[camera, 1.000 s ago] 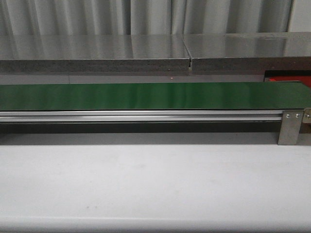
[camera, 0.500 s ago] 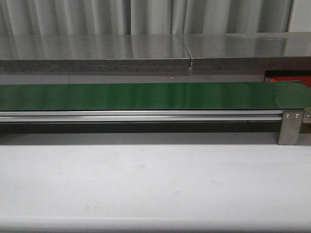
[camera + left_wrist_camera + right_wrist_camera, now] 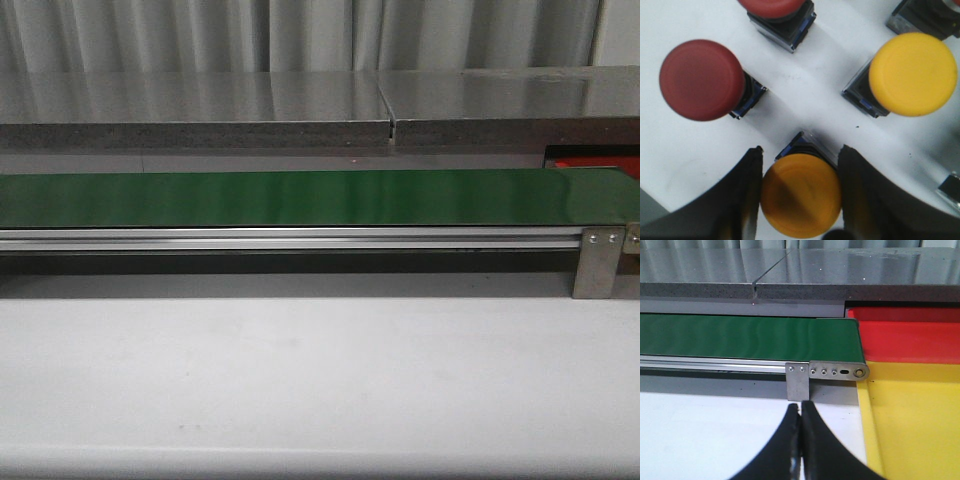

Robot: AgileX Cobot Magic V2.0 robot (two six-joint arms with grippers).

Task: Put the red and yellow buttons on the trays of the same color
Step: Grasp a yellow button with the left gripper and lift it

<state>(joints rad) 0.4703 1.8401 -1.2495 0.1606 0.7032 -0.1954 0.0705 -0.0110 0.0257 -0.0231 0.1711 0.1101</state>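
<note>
Fingers of my left gripper [image 3: 800, 195] closed round orange-yellow mushroom-cap push button [image 3: 801, 195] — gripping; right gripper [image 3: 801, 440] pinched together, empty, near yellow plastic tray [image 3: 920, 425].

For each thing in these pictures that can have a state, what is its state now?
Left end effector: closed on the orange-yellow button.
Orange-yellow button: upright on the white surface, between the fingers.
Yellow button: upright, free.
Red button: upright, free.
Right end effector: shut, holds nothing.
Green belt: bare.
Yellow tray: no buttons visible.
Red tray: no buttons visible.
</note>
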